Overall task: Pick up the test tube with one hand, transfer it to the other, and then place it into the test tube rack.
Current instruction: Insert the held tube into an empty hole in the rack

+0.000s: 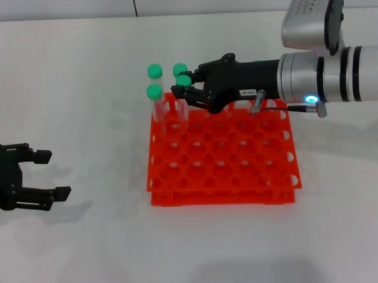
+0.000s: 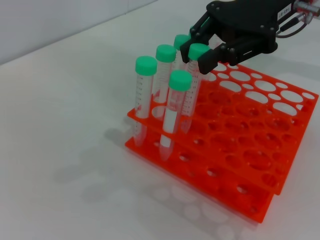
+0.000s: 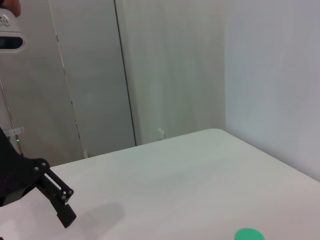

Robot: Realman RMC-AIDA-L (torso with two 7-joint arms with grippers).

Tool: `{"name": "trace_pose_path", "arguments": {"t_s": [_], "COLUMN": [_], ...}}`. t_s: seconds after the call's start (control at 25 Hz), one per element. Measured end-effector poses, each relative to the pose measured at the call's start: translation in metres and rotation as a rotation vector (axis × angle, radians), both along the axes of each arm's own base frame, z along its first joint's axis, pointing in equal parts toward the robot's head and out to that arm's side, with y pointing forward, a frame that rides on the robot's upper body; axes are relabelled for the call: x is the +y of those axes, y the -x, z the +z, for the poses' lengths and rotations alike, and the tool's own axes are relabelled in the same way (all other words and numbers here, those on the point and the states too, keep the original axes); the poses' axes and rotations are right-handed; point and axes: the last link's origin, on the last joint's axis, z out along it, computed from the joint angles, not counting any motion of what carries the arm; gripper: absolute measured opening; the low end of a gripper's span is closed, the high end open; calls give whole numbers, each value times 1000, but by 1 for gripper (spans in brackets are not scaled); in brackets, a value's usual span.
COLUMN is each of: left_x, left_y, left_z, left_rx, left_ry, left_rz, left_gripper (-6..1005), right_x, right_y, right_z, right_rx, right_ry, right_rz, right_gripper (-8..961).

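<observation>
Now the right pincer [image 1: 186, 87] is closed on the green cap of the test tube [image 1: 185, 99], which stands in the rack's [image 1: 222, 154] far-left corner among other tubes [image 1: 155, 100]. Left of the rack, the left pincer [image 1: 53, 174] hangs wide open and empty over the worktop [image 1: 87, 244].

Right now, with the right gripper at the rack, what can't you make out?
- Tube count: head view shows four green caps, the left wrist view five.
- Whether the right gripper fingers clamp the test tube: fingers cover the cap.
- Its hole in the test tube rack: other tubes block it.
- Left gripper: body cut by head view's edge.
</observation>
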Motion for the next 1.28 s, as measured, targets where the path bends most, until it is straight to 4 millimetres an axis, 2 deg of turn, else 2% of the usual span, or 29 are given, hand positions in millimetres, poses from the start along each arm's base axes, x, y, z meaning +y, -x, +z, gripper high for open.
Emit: {"name": "trace_pose_path", "arguments": {"t_s": [1.28], "left_x": [4], "left_y": [-2], "left_z": [-1], "left_rx": [-1], "left_ry": [1], "left_rz": [-5], "left_gripper": [886], "right_x": [0], "right_y": [0], "right_z": [-1], "right_rx": [-10], "right_ry": [-9], "right_rz": [8], "right_gripper": [299]}}
